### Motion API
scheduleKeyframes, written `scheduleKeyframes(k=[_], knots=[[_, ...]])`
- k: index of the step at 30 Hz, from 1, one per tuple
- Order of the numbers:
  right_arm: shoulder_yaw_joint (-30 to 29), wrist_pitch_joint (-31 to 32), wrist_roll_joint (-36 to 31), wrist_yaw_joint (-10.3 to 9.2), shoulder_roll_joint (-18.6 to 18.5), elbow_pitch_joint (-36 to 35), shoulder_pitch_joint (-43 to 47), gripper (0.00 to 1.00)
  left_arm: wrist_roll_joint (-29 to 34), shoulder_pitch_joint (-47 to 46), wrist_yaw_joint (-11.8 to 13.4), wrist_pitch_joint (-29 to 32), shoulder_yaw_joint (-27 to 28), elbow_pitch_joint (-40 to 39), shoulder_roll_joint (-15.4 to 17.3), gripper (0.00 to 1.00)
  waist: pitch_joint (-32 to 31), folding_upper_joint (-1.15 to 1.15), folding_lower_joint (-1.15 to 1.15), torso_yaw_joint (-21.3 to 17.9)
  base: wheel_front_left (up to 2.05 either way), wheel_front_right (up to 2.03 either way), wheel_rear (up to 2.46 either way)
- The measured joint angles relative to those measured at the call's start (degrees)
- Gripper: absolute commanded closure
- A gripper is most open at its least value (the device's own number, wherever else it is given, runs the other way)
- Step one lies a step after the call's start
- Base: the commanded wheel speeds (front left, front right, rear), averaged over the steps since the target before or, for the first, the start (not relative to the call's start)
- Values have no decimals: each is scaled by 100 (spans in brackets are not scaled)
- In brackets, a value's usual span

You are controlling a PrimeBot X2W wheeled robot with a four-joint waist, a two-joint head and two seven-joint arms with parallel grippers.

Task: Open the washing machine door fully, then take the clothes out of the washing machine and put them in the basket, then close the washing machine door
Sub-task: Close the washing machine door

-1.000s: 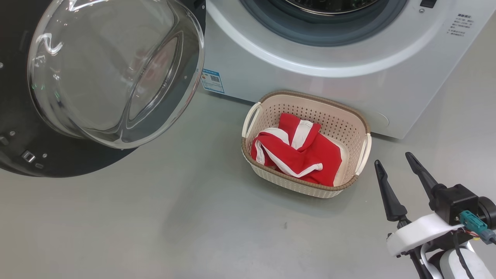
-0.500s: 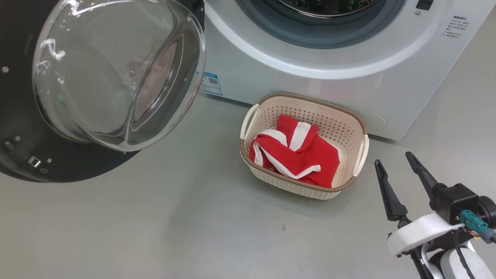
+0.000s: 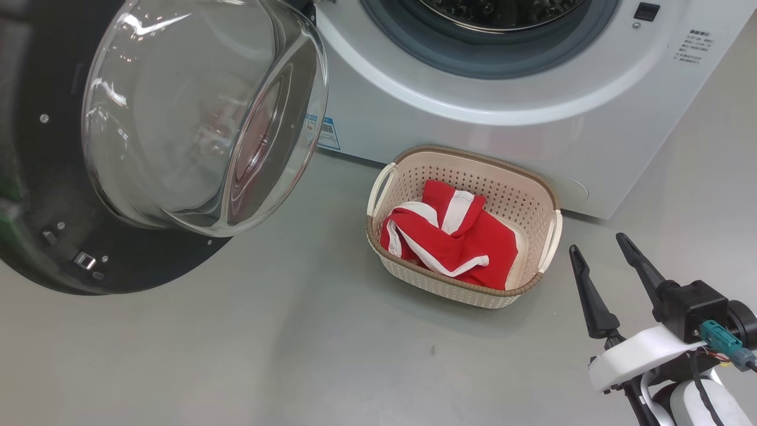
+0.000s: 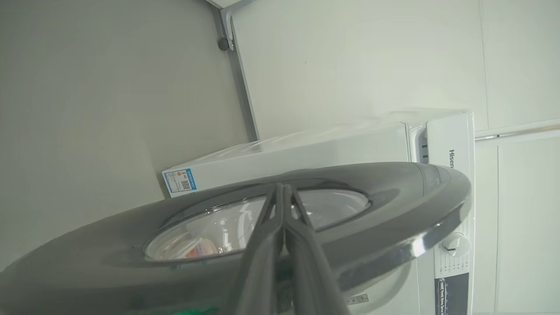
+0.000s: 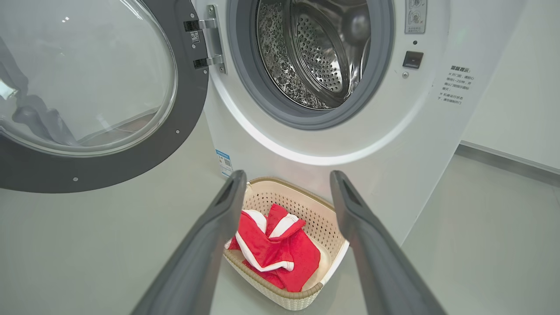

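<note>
Lying bunched in the basket (image 3: pixel 473 152) before the washing machine (image 3: pixel 473 133), the clothes (image 3: pixel 455 242) rest near the right gripper (image 3: pixel 597 242), jaws wide and empty, while the left gripper (image 4: pixel 283 192), jaws pressed together on nothing, points at the swung-open washing machine door (image 3: pixel 35 177).

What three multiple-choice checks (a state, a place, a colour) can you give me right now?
1. How does the washing machine door stand? A shut; B swung open; C lifted off.
2. Where are the clothes? A on the floor; B draped over the door; C in the basket.
3. What colour is the clothes' trim? A white; B blue; C black.
Answers: 1 B, it hangs aside on its hinges with the steel drum uncovered; 2 C, the red fabric lies within the basket's walls; 3 A, white bands cross the red.
</note>
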Motion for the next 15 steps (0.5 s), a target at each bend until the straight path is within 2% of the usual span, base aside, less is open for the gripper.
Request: scheduleKeyframes(k=[7,15], knots=[[16,-10,32,-9,47,13,0,0,-124,160,-144,256,80,-25,12,100,-35,0,0,-54,0,0,0],[7,-134,126,-56,186,90,3,0,-318,480,-417,460,154,-141,-3,100,-132,0,0,-194,0,0,0]])
